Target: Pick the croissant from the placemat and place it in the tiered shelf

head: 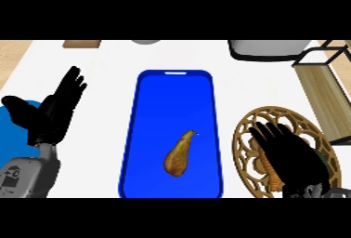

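The croissant lies on a round woven wooden placemat at the right of the counter. Only its orange-brown left edge shows, because my right hand is spread over it with the fingers straight and pointing up-left. I cannot see any finger curled round the croissant. The tiered shelf, with wooden boards in a black frame, stands at the far right behind the placemat. My left hand rests open at the left edge, fingers up.
A long blue tray runs down the middle with a brown pear on it. A blue plate shows under my left forearm. A white, dark-rimmed bowl, a wooden board and a grey object line the back.
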